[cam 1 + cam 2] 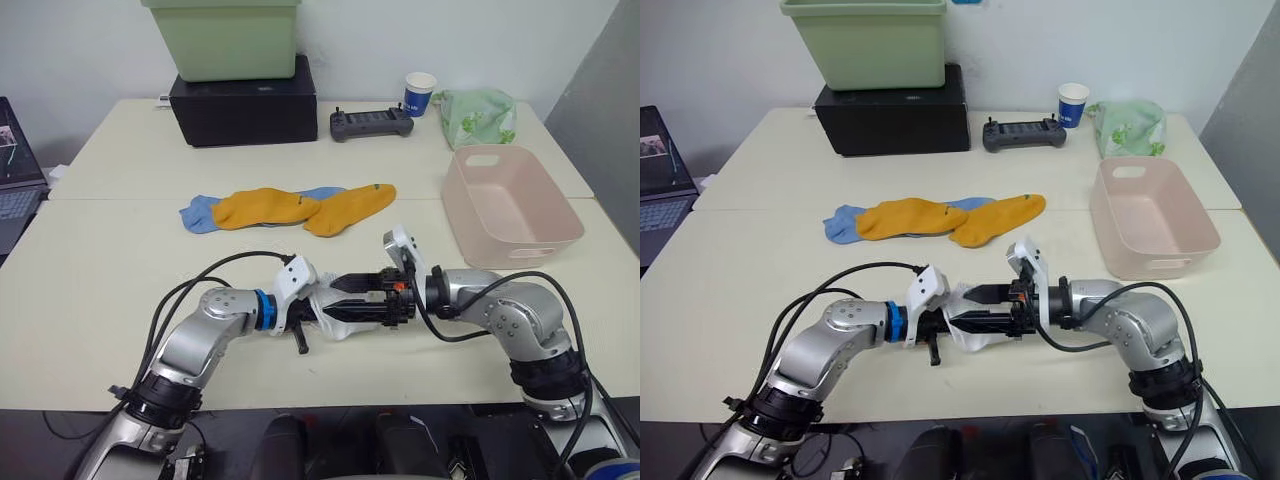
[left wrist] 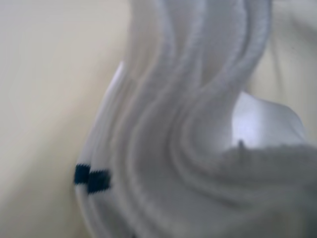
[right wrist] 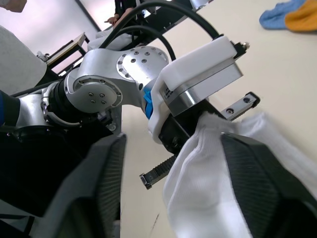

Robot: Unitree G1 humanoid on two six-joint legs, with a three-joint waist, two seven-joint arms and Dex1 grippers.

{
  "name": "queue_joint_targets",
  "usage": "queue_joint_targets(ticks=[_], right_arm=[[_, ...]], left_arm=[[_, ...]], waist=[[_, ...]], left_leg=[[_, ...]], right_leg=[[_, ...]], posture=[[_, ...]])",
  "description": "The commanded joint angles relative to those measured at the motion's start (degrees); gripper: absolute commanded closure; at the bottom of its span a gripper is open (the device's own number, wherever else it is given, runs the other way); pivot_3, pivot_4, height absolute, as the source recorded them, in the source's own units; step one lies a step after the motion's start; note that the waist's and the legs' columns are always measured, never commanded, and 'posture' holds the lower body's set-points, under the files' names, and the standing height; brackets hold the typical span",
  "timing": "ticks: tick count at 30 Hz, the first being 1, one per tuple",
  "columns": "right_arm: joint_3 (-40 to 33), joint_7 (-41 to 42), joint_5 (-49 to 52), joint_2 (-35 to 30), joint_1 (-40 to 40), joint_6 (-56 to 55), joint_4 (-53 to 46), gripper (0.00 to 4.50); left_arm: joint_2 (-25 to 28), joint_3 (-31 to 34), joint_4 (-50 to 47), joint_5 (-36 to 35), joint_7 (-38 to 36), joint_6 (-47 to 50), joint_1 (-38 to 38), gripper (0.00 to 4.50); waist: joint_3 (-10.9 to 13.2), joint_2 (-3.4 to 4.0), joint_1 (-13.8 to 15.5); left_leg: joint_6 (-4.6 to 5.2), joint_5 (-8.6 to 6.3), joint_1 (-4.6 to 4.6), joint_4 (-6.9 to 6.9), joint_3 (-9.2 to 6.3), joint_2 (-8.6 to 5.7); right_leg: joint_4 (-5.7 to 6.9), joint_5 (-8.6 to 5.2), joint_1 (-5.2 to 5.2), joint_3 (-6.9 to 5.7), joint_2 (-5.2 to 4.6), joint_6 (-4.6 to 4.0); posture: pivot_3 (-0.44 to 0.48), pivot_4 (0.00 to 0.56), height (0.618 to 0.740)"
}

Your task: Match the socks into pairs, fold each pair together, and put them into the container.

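Under tub [image 1: 225,38]: black box [image 1: 243,108].

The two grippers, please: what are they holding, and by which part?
Both grippers, left and right, meet on the soft white socks; which part is unclear.

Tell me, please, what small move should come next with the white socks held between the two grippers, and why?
Probably the right gripper should close on the bunched white socks, so the pair can be carried to the pale pink plastic basket. The left gripper seems to grip them already, above the cream table, while the right fingers stand apart around the fabric. The basket sits to the robot's right.
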Motion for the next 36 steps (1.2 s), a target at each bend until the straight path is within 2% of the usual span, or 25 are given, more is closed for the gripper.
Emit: queue_joint_targets(ticks=[1, 3, 6, 10, 16, 20, 23, 26, 29, 32, 36], right_arm=[[-1.6, 0.0, 0.3, -1.3, -0.4, -1.1, -2.2, 0.42], [-0.8, 0.6, -2.8, -3.2, 0.4, -4.3, -2.0, 0.42], [0.1, 0.2, -6.6, -4.4, 1.2, -8.1, -0.5, 1.05], [7.5, 1.3, -18.4, -7.4, 2.0, -18.3, 3.8, 2.4], [13.8, 1.6, -29.2, -6.8, 1.9, -28.9, 11.0, 4.4], [13.0, 2.5, -29.6, -5.9, 2.7, -29.9, 11.9, 4.45], [10.1, 4.1, -25.9, -6.6, 3.2, -26.9, 8.5, 4.45], [5.8, 4.9, -20.0, -7.3, 3.9, -20.5, 3.3, 4.45], [0.5, 1.9, -14.5, -6.5, 4.2, -12.4, 0.8, 4.45], [-2.0, -0.2, -11.7, -7.7, 4.7, -4.3, 0.2, 3.87], [-3.7, -5.8, -10.2, -7.2, 4.6, 6.1, 0.7, 2.55]], left_arm=[[2.9, 5.8, -5.3, -3.0, 0.8, 2.2, 2.4, 4.5], [5.6, 9.8, -7.4, -3.9, 1.2, 3.2, 4.7, 4.5], [7.9, 13.4, -9.6, -5.9, 1.0, 3.6, 6.7, 4.5], [8.5, 16.2, -14.2, -10.9, -0.3, 4.8, 7.4, 4.5], [5.0, 10.4, -16.6, -11.6, 1.9, 4.8, 2.9, 4.5], [3.5, 3.4, -13.0, -5.2, 2.6, -0.1, 1.6, 4.5], [3.1, 0.8, -8.7, -2.3, 3.2, -2.2, 1.7, 4.5], [3.4, -1.5, -3.4, 1.7, 3.3, -5.6, 2.2, 4.5], [3.7, -2.4, 0.9, 4.3, 2.9, -8.0, 2.3, 4.5], [3.9, -2.5, 3.4, 5.1, 2.0, -9.7, 2.4, 4.5], [3.6, -2.4, 4.3, 5.4, 1.8, -10.9, 2.5, 4.5]], waist=[[0.0, 0.01, 0.0], [0.0, 0.0, 0.0], [0.0, 0.01, 0.0], [0.0, 0.0, 0.2], [0.0, -0.02, 0.1], [0.0, -0.02, 0.1], [0.0, -0.02, 0.1], [0.0, 0.0, 0.1], [0.0, 0.0, 0.1], [0.0, 0.0, 0.2], [0.0, 0.0, 0.1]], left_leg=[[0.0, 0.0, 0.0, -0.01, -0.01, 0.01], [0.0, 0.0, -0.02, 0.0, -0.02, 0.01], [0.0, 0.0, -0.02, 0.0, 0.01, -0.01], [0.0, 0.0, -0.02, 0.0, 0.05, -0.03], [-0.01, 0.0, -0.03, 0.02, 0.08, -0.05], [-0.02, 0.01, -0.02, 0.02, 0.07, -0.05], [-0.02, 0.01, -0.01, 0.02, 0.06, -0.04], [-0.01, 0.01, -0.02, 0.01, 0.03, -0.04], [-0.01, 0.0, -0.02, 0.02, 0.03, -0.04], [-0.01, 0.0, 0.01, 0.02, 0.01, -0.04], [0.0, 0.0, 0.03, 0.01, 0.04, -0.04]], right_leg=[[0.0, 0.0, 0.0, -0.01, 0.0, 0.0], [0.0, 0.0, -0.01, -0.02, -0.01, 0.0], [-0.02, 0.0, -0.01, -0.01, -0.07, 0.0], [-0.05, -0.01, 0.0, -0.02, -0.11, 0.01], [-0.05, 0.0, 0.0, 0.0, -0.11, 0.01], [-0.06, 0.0, 0.02, 0.01, -0.09, 0.0], [-0.03, 0.0, 0.02, 0.01, -0.08, -0.01], [-0.02, 0.0, 0.0, 0.0, -0.07, -0.01], [-0.02, 0.0, 0.01, 0.0, -0.07, -0.01], [-0.02, 0.0, 0.06, -0.02, -0.08, -0.01], [-0.02, 0.0, 0.06, 0.01, -0.09, -0.01]], posture=[[0.0, 0.15, 0.74], [0.0, 0.15, 0.74], [0.0, 0.15, 0.74], [0.0, 0.15, 0.74], [0.0, 0.15, 0.74], [0.0, 0.15, 0.74], [0.0, 0.15, 0.74], [0.0, 0.15, 0.74], [0.0, 0.15, 0.74], [0.0, 0.15, 0.74], [0.0, 0.15, 0.74]])
